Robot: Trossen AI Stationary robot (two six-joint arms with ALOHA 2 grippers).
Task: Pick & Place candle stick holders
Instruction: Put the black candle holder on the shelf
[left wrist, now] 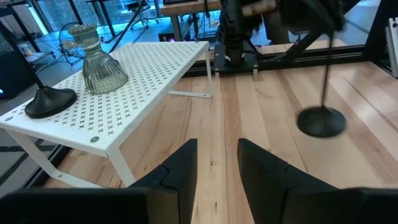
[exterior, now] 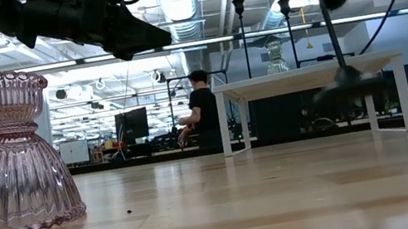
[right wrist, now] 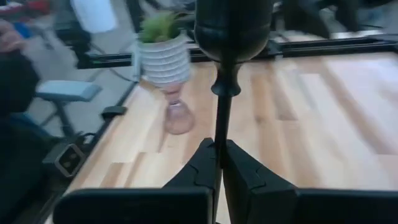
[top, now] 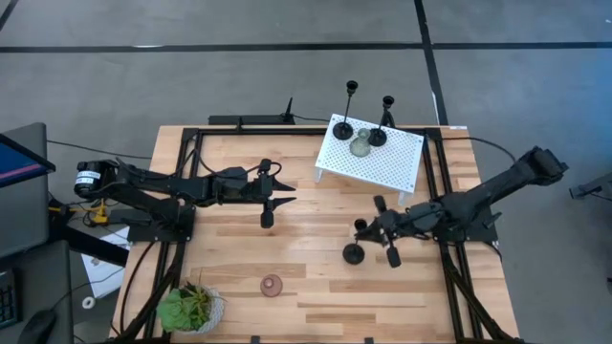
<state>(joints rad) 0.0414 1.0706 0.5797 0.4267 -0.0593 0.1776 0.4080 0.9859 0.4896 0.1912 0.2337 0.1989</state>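
No readable writing shows anywhere. Nearest the desk's (top: pixel 287 239) front edge, well short of the white perforated stand (top: pixel 382 164), sits the pinkish holder (top: pixel 273 285) beside the potted plant (top: pixel 191 308). Closer to the stand, the right tool (right wrist: pixel 219 163) is clamped on a tall black holder's (top: pixel 356 250) stem, while the left tool (top: pixel 269 199) hangs with fingers apart, empty. On the stand: two tall black holders (top: pixel 346 124) and a grey-green one (top: pixel 360 145).

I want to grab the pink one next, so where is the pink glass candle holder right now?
In the high view the pink glass candle holder stands alone near the table's front edge, left of centre, just right of the potted plant. Neither tool is near it.
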